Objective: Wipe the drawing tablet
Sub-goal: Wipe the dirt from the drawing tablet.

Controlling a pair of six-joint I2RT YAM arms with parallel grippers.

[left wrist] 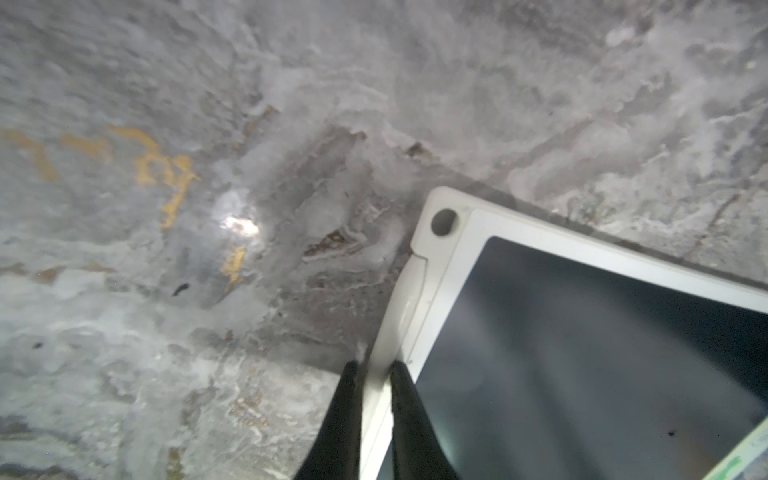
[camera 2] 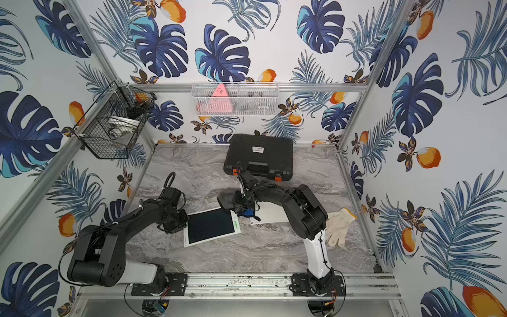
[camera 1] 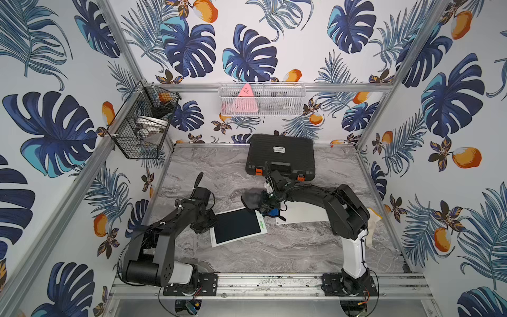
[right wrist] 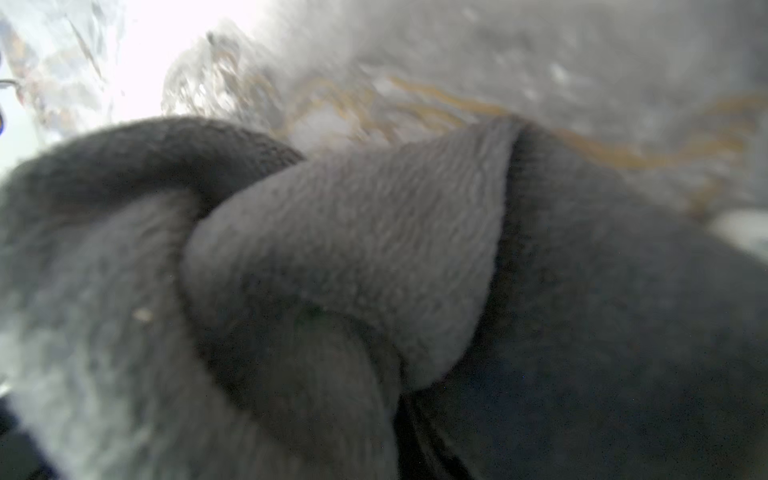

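Bracing the drawing tablet while a cloth moves at its corner

A white-framed drawing tablet with a dark screen lies flat, slightly askew, on the marbled grey desk. The left gripper is closed on the tablet's left frame edge — the left wrist view shows its black fingers either side of the white rim. The right gripper is clamped on a bunched dark grey cloth. In both top views the cloth sits over the tablet's far right corner, though whether it presses on the screen I cannot tell.

Beyond the tablet's far edge stands a closed black case. Just right of the tablet lies a white sheet, and further right a pale work glove.

By my reading, the setup is done — tablet steadied, cloth gripped and at the tablet. No marks show on the screen, so how much has been wiped is unclear. Sweeping across the rest of the screen appears to remain.
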